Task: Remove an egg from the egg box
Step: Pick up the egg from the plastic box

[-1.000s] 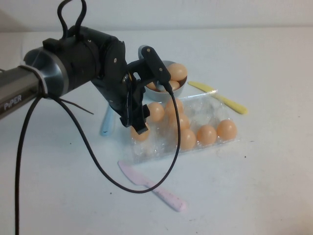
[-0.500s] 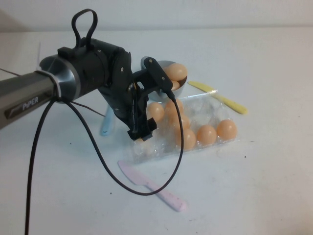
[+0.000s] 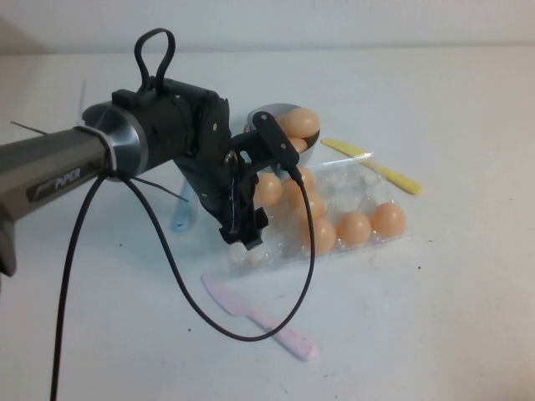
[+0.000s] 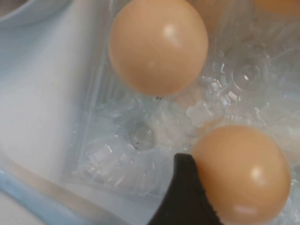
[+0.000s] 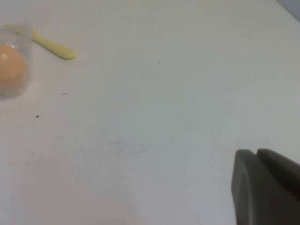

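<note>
The left gripper [image 3: 251, 219] is lowered onto the near left end of the egg box [image 3: 380, 188], its body and the arm hiding the cups beneath it in the high view. Its jaws are spread wide, but whether they have closed on anything cannot be told: the high view shows only the back of one black finger [image 3: 243, 230], and the left wrist view shows just one dark fingertip [image 4: 185, 194]. That fingertip sits right against the side of the egg [image 4: 241, 173], which rests in a cup at the box's edge. A second egg [image 4: 158, 44] sits in the neighbouring cup further from the fingertip, with an empty clear hollow between them. Beyond the gripper, more eggs fill the box's far cups, partly masked by the wrist cable. A grey bowl [image 3: 303, 150] with eggs in it stands just behind the gripper. A pink knife [image 3: 259, 317] lies on the table nearer the camera than the gripper, a yellow knife [image 3: 372, 164] past the box.

The right gripper [image 5: 265, 185] appears only as a cut-off dark corner over bare table, well apart from the box; its state is unclear.
</note>
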Controlling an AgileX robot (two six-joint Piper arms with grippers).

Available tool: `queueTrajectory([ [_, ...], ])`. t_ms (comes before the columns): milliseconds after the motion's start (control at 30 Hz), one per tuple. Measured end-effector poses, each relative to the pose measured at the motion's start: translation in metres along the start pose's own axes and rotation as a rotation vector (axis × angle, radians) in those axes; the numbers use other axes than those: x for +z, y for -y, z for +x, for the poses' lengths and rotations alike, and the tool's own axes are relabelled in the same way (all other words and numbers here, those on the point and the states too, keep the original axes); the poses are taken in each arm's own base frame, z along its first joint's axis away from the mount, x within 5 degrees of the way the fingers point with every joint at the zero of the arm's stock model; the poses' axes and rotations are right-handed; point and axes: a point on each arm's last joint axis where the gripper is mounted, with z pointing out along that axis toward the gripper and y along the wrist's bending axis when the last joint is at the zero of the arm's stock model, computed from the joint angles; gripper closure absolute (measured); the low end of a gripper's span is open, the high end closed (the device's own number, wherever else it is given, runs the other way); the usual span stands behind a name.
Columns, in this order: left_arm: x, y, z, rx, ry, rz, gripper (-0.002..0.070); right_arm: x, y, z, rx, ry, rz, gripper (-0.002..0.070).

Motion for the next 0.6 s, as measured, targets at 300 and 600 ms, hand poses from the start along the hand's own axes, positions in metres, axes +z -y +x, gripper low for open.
queueTrajectory([
  [300, 0.000, 0.000, 0.000, 0.005, 0.000, 0.000, 0.0340, 0.000, 0.000, 0.000, 0.000, 0.000, 0.000, 0.0692],
  [600, -0.017, -0.002, -0.002, 0.009, 0.029, -0.026, 0.0340, 0.000, 0.000, 0.000, 0.000, 0.000, 0.000, 0.0693],
])
